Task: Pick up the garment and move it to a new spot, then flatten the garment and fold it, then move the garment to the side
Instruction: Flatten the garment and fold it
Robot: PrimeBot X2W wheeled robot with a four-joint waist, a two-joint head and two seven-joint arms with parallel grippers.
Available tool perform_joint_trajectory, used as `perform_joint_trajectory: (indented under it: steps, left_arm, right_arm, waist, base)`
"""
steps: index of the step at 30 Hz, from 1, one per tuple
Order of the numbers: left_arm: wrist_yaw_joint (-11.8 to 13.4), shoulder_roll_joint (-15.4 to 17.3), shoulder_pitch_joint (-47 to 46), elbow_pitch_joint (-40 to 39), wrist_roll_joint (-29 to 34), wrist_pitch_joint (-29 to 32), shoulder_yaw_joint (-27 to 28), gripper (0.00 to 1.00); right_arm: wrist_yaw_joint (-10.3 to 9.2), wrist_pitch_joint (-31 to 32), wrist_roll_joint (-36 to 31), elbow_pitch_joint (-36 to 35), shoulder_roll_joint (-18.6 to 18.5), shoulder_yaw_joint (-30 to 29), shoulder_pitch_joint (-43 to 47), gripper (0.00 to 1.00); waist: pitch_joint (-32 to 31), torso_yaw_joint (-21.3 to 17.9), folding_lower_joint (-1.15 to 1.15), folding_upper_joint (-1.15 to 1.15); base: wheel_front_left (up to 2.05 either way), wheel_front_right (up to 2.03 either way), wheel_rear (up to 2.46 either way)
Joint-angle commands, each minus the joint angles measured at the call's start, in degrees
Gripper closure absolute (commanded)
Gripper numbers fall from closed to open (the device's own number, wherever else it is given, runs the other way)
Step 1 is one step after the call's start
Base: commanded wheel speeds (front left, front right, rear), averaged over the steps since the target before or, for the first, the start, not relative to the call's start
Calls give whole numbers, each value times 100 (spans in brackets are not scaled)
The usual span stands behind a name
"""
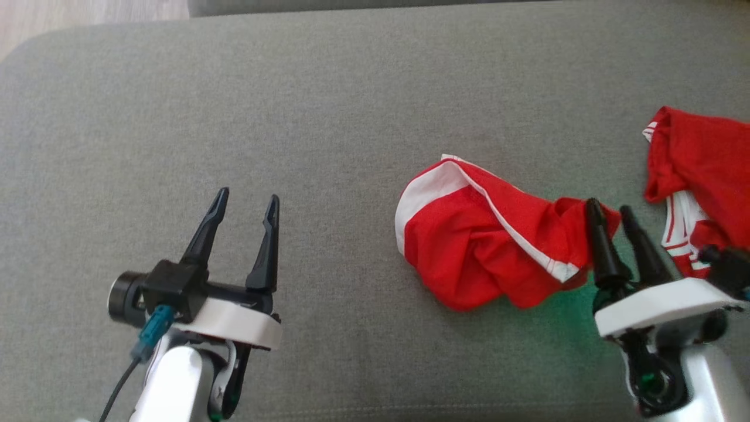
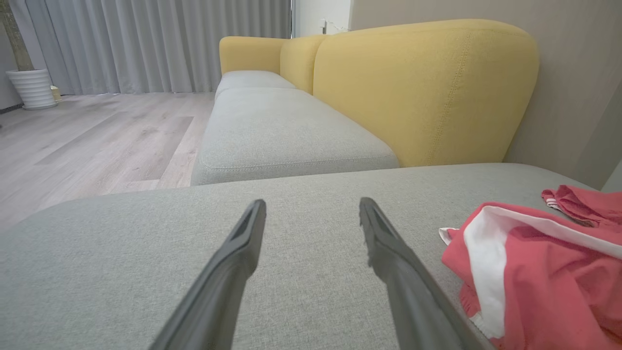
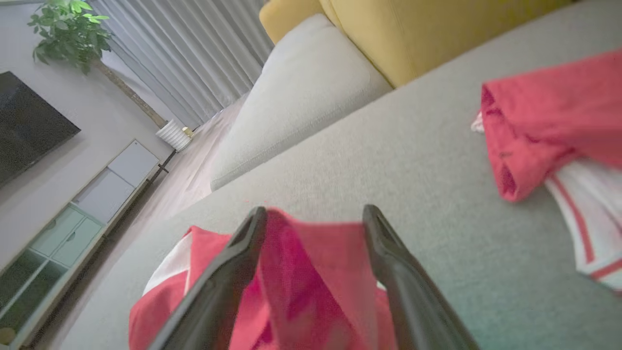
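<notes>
The garment (image 1: 480, 246) is a red piece with white trim, lying crumpled on the grey cushion (image 1: 328, 105) right of centre. My right gripper (image 1: 609, 206) is at its right end, jaws apart. In the right wrist view a raised fold of the red garment (image 3: 316, 262) stands between the two spread fingers (image 3: 228, 272). My left gripper (image 1: 248, 195) hovers open over bare cushion at the lower left, well apart from the cloth. In the left wrist view the garment (image 2: 534, 272) lies to the right of that gripper (image 2: 311, 201).
A second red piece with white stripes (image 1: 703, 170) lies at the far right edge, close to my right arm. Yellow sofa backrests (image 2: 423, 92) and another grey seat (image 2: 286, 131) stand beyond. Wooden floor (image 1: 58, 17) borders the cushion's far left corner.
</notes>
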Motion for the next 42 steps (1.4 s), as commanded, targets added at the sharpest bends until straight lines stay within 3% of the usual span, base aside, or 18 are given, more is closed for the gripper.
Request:
perform_joint_trajectory:
  steps: [1,7,9,13,27,35,42]
  left_arm:
    - [32,94,-40,-177,42,-69,230,0]
    - [112,119,99,-192,-1,-69,296,0]
    - [137,136,184,-198,-20,-69,307,0]
    - [146,162,299,-197,-38,-66,284,0]
    - [211,253,435,-301,-80,45,239,0]
    - [247,267,426,-336,-94,48,209,0]
    - [239,263,331,-330,-106,48,141,0]
  right_arm:
    - [39,-13,-176,-401,-135,123,48,0]
    - [39,32,-1270,-1313,-362,123,296,0]
    - [39,29,-1917,-1658,-461,238,365,0]
    - [39,73,-2392,-1957,-447,389,551,0]
    - [39,92,-2552,-2091,-195,365,846,0]
    - [39,88,-2616,-2097,-222,416,818,0]
    - [39,469,-2710,-1905,-410,863,1157,0]
  waist:
    - [-63,-13,0,0]
    - [-259,-53,0,0]
    - [-366,-65,0,0]
    - [-498,-42,0,0]
    - [-561,-66,0,0]
    - [-521,-52,0,0]
    - [-407,19,0,0]
  base:
    - [0,0,0]
    - [0,0,0]
    - [0,0,0]
    - [0,0,0]
    - [0,0,0]
    - [0,0,0]
    - [0,0,0]
